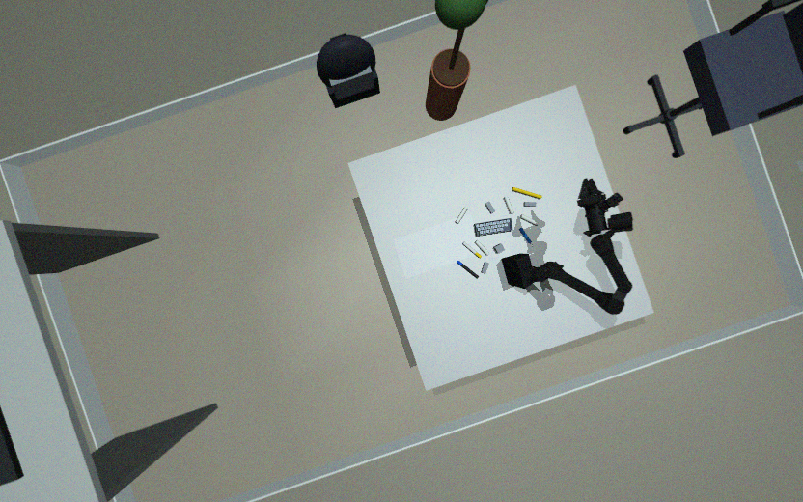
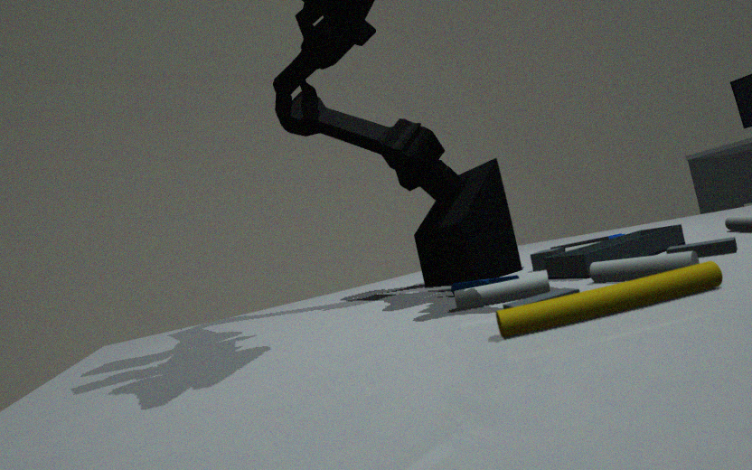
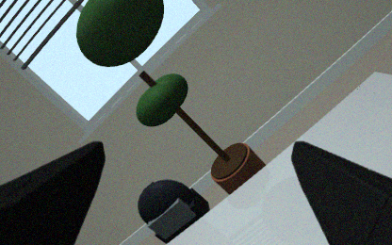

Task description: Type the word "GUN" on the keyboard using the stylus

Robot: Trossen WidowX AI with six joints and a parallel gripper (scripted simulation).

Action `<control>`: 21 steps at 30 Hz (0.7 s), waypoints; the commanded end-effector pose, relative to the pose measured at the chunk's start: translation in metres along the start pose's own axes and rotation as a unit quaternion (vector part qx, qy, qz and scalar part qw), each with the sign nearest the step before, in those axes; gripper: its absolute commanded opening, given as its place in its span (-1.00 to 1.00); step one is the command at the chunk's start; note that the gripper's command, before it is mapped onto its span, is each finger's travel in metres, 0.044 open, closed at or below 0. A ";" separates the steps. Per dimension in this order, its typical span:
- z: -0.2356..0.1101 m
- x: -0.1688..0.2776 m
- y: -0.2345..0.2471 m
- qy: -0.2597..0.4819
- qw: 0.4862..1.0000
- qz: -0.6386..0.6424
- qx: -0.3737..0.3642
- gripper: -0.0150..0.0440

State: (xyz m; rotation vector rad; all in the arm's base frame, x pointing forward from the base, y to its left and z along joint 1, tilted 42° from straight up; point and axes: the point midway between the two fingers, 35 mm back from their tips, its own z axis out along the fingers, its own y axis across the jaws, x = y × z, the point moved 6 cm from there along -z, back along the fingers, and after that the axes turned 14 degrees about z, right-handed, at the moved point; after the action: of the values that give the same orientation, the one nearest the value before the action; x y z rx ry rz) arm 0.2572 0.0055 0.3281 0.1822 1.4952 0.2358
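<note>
A small grey keyboard [image 1: 492,227] [image 2: 613,245] lies near the middle of the white desk [image 1: 455,337] [image 2: 367,397] [image 3: 383,104]. Several pen-like sticks lie around it: a yellow one [image 1: 526,192] [image 2: 606,299], white ones [image 1: 460,215] [image 2: 502,290], and dark ones with blue ends [image 1: 524,235] [image 1: 467,268]. I cannot tell which is the stylus. My gripper [image 1: 589,185] [image 3: 200,150] is open and empty. It is raised high above the desk, to the right of the keyboard and the sticks. In the wrist view it looks out past the desk edge.
The arm's black base [image 1: 516,271] [image 2: 466,233] stands beside the keyboard. Small grey blocks [image 1: 489,207] lie among the sticks. Off the desk are a potted plant [image 1: 448,84] [image 3: 235,167], a dark round bin [image 1: 347,69] [image 3: 171,207] and a chair [image 1: 741,74].
</note>
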 end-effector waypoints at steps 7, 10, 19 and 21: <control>0.031 0.050 -0.008 0.114 0.993 0.012 0.038 0.38; 0.048 0.087 -0.011 0.190 0.979 0.021 0.071 0.11; 0.071 0.210 -0.017 0.393 0.897 0.016 0.202 -0.49; 0.069 0.237 -0.018 0.430 0.872 0.003 0.233 -0.49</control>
State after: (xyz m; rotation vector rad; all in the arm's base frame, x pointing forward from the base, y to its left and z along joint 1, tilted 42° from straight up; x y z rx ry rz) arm 0.3389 0.0409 0.1480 0.4589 2.2724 0.0609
